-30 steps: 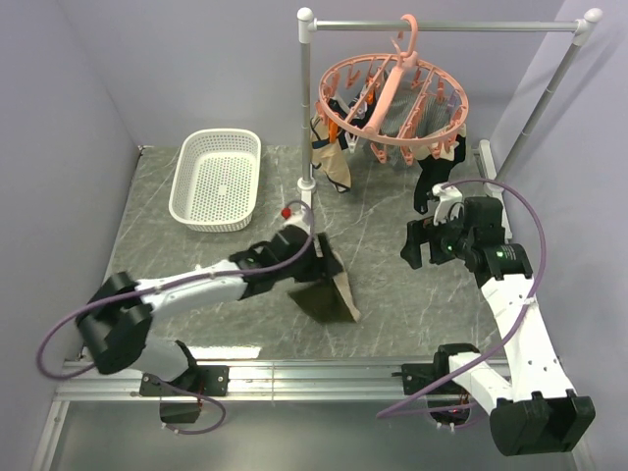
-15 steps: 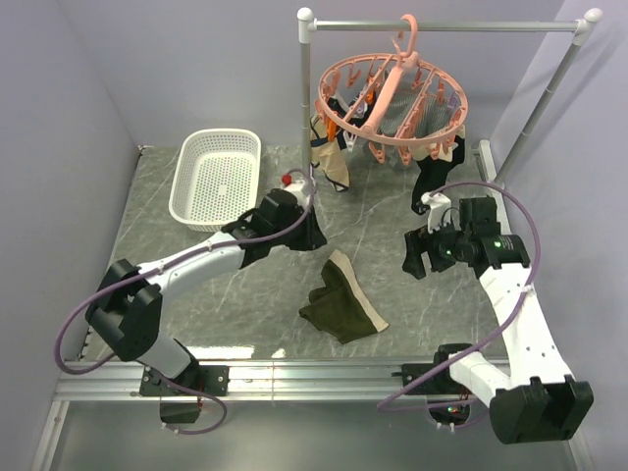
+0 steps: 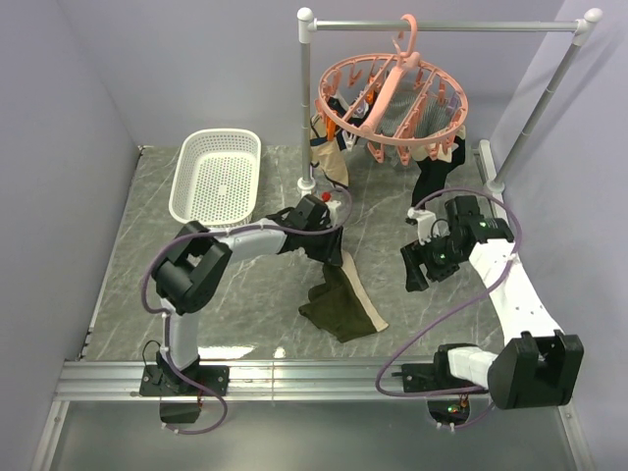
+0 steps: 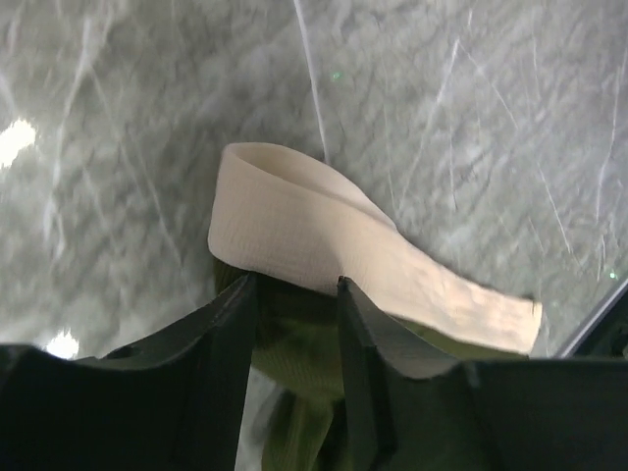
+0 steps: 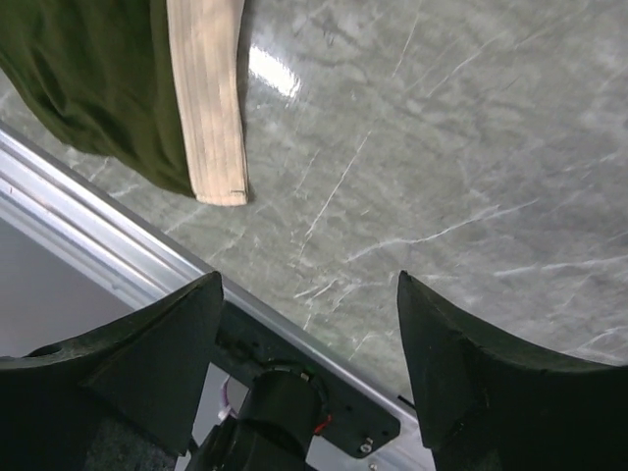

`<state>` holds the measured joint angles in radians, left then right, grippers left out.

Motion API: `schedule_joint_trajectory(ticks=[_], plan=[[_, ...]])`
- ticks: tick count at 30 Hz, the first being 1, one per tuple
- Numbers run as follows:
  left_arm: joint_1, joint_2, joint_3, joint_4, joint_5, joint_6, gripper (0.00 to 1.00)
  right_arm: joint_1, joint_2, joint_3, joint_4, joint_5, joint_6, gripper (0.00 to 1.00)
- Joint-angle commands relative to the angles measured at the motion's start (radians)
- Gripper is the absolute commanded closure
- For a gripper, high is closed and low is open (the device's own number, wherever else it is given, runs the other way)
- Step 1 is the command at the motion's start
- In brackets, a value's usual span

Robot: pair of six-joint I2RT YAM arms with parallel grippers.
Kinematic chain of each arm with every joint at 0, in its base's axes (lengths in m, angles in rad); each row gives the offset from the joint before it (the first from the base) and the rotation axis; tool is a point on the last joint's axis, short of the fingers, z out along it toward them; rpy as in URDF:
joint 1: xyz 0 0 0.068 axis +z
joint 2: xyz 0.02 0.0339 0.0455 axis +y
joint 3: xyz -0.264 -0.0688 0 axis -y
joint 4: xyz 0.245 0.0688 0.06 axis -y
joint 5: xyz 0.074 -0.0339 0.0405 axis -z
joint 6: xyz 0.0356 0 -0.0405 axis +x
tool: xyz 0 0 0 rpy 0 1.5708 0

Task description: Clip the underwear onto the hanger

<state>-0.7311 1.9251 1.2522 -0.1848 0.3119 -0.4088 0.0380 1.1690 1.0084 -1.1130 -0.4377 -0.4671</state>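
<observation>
The underwear (image 3: pixel 341 310) lies wholly on the table (image 3: pixel 216 294), near its front edge. Your left gripper (image 4: pixel 294 299) pinches only a thin fold under the waistband (image 4: pixel 324 240), so the cloth may slip out when you lift. Your right gripper (image 5: pixel 306 324) stands apart and empty. The hanger (image 3: pixel 385 86) is well beyond.

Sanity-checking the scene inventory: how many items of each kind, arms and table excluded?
Garments: 3 (olive underwear, tan garment, black garment)
Baskets: 1 (white basket)
Hangers: 1 (pink hanger)
Rail stands: 1 (grey rail stand)
Total: 6
</observation>
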Motion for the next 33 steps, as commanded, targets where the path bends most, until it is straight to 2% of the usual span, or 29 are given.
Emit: schedule_joint_trajectory(ticks=[1, 2, 6, 8, 13, 16, 19, 22, 23, 26, 33], plan=[[0.007, 0.034, 0.07, 0.044, 0.062, -0.008, 0.56, 0.02, 0.044, 0.022, -0.038, 0.013, -0.016, 0.22], [0.007, 0.043, 0.069, 0.042, 0.059, -0.024, 0.55, 0.026, 0.056, 0.024, -0.039, 0.014, -0.015, 0.22], [0.024, 0.011, 0.0, 0.094, 0.016, -0.082, 0.31, 0.048, 0.113, 0.033, -0.028, 0.011, -0.021, 0.23], [0.05, -0.024, -0.028, 0.139, 0.016, -0.113, 0.33, 0.063, 0.136, 0.036, -0.018, 0.01, -0.016, 0.24], [0.055, -0.064, -0.034, 0.136, 0.021, -0.099, 0.42, 0.103, 0.201, 0.039, -0.005, 0.004, -0.001, 0.27], [0.058, -0.06, -0.01, 0.093, -0.008, -0.094, 0.45, 0.174, 0.267, 0.041, 0.01, 0.013, 0.018, 0.32], [0.082, -0.069, -0.043, 0.108, 0.016, -0.16, 0.51, 0.229, 0.346, 0.044, 0.024, 0.007, 0.035, 0.36], [0.099, -0.121, -0.108, 0.169, 0.036, -0.202, 0.48, 0.267, 0.405, 0.038, 0.07, -0.027, 0.068, 0.36], [0.11, -0.153, -0.135, 0.179, 0.038, -0.215, 0.44, 0.276, 0.415, 0.036, 0.093, -0.036, 0.09, 0.36], [0.134, -0.208, -0.169, 0.217, 0.064, -0.246, 0.43, 0.318, 0.452, 0.016, 0.134, -0.058, 0.122, 0.37], [0.189, -0.264, -0.16, 0.153, 0.072, -0.243, 0.38, 0.448, 0.495, -0.014, 0.217, 0.066, 0.191, 0.37]])
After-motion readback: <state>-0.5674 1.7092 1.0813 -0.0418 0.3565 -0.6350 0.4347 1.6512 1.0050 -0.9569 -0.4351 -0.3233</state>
